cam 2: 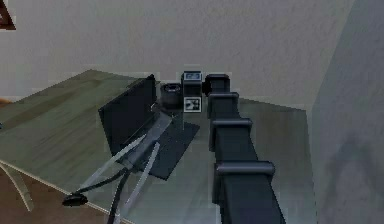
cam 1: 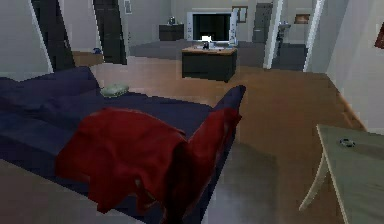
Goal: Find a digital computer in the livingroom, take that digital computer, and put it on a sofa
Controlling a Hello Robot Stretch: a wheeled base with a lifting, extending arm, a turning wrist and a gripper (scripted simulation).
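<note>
**Laptop on the worktop with the claw at it; sofa ahead**

In the arm side view the laptop sat open on the pale worktop. Its dark screen stood upright and its flat base lay toward the arm, a dark square bar rising from the bottom edge. Two white marked squares stood at the arm's far end, just beside the screen's edge. The claw stretched its thin fingers over the base toward the worktop's near edge. Whether it touched the laptop, or was grasping anything, could not be told, since the laptop lay right at it.

The forward view gave the room ahead. A dark blue sofa lay at the lower left, with a red cloth draped over its near end and a small pale green thing on the seat. A corner of pale worktop sat at the lower right, carrying a small dark thing. Beyond the brown floor stood a dark low cabinet, with a dark screen behind it.
</note>
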